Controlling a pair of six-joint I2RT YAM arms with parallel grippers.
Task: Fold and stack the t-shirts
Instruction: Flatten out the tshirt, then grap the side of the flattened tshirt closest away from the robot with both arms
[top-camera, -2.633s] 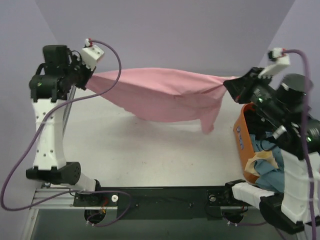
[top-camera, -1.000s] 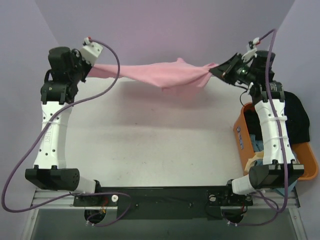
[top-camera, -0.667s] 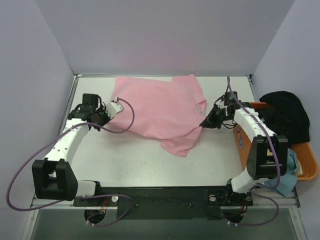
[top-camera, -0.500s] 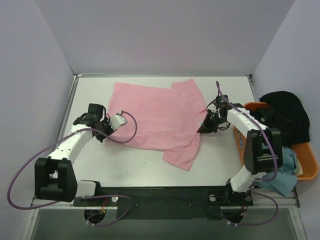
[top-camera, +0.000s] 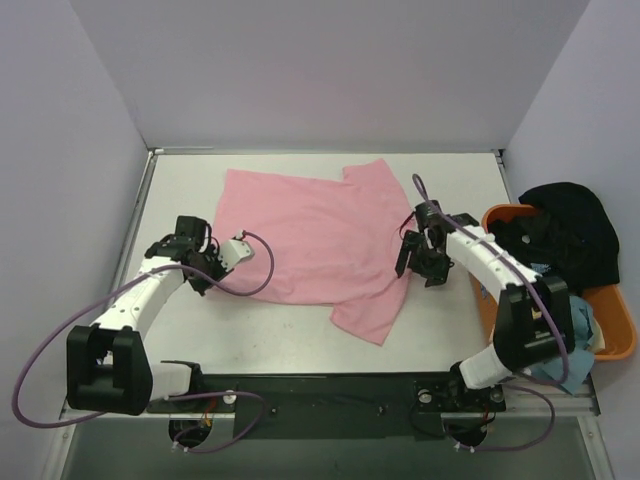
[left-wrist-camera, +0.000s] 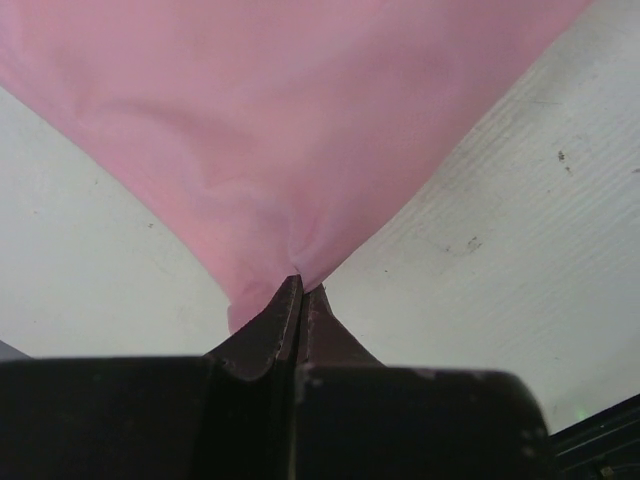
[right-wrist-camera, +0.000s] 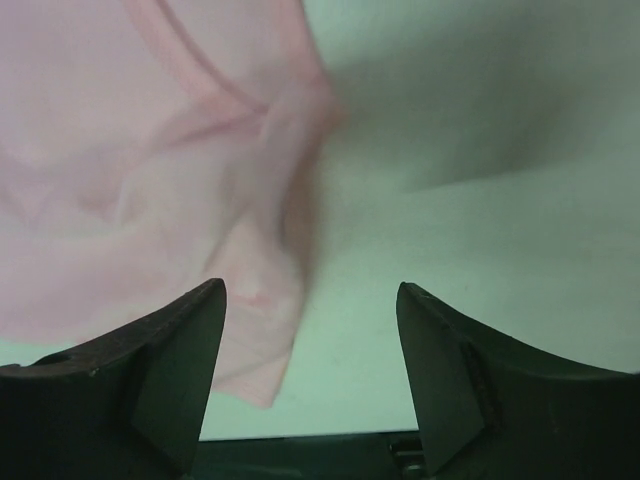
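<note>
A large light pink t-shirt (top-camera: 310, 235) lies spread, somewhat skewed, on the white table, one flap (top-camera: 370, 315) reaching toward the near edge. My left gripper (top-camera: 216, 268) sits low at the shirt's left edge. In the left wrist view it (left-wrist-camera: 300, 292) is shut on a pinch of the pink cloth (left-wrist-camera: 300, 120). My right gripper (top-camera: 415, 262) stands open over the shirt's right side. The right wrist view shows its fingers (right-wrist-camera: 175, 350) wide apart, the pink sleeve (right-wrist-camera: 250, 250) loose beneath them. A black t-shirt (top-camera: 565, 225) and a light blue one (top-camera: 568, 362) are at the right.
An orange tub (top-camera: 618, 345) stands at the table's right edge, with the black shirt draped over its far end and the blue cloth hanging at its near end. Purple walls close the back and sides. The black base rail (top-camera: 320, 385) runs along the near edge.
The pink shirt hung stretched in the air between both grippers; it now lies on the table. Both arms came down and nearer. The right gripper opened and let the cloth go.
</note>
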